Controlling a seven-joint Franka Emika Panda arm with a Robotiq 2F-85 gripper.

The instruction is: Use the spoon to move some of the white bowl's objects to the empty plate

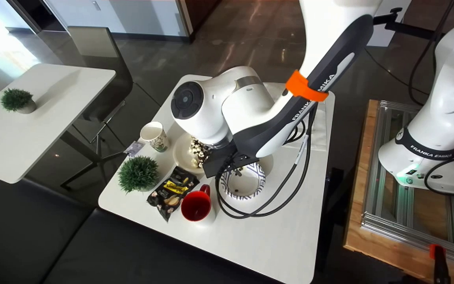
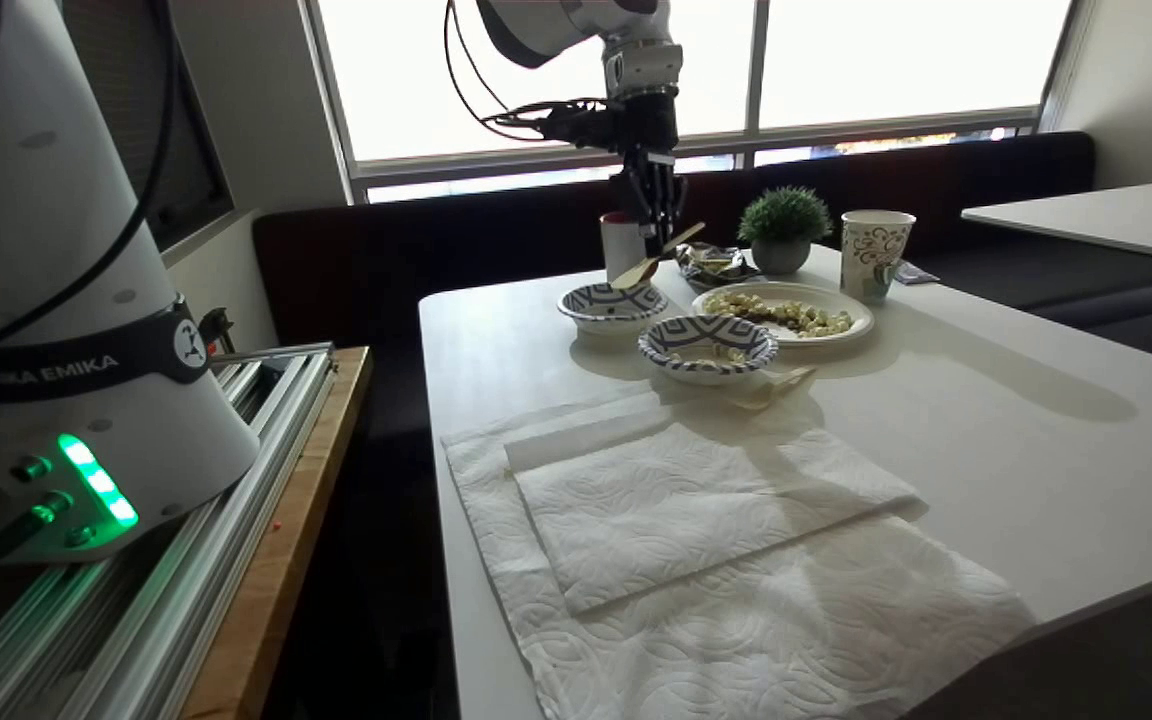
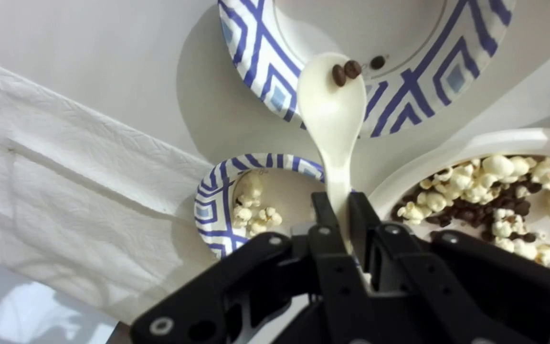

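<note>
The pale spoon [image 3: 330, 112] is in my gripper [image 3: 338, 198], which is shut on its handle; it also shows in an exterior view [image 2: 651, 265], tilted. Two dark brown beans [image 3: 345, 72] lie in the spoon's bowl. The spoon's head is above the near rim of a blue-striped bowl [image 3: 265, 71], which has a dark bean [image 3: 377, 62] inside. The white bowl [image 3: 456, 148], low and plate-like, holds popcorn and dark beans [image 3: 485, 191]; it also shows in both exterior views [image 1: 179, 154] [image 2: 858, 328]. The gripper is apart from all the dishes.
A second blue-striped bowl [image 3: 208, 210] holds several popcorn pieces. Another pale spoon [image 2: 776, 390] lies beside it near paper towels [image 2: 716, 500]. A red-lined mug [image 1: 197, 207], snack bag [image 1: 173, 191], potted plant [image 1: 138, 173] and paper cup [image 1: 155, 136] stand around the dishes.
</note>
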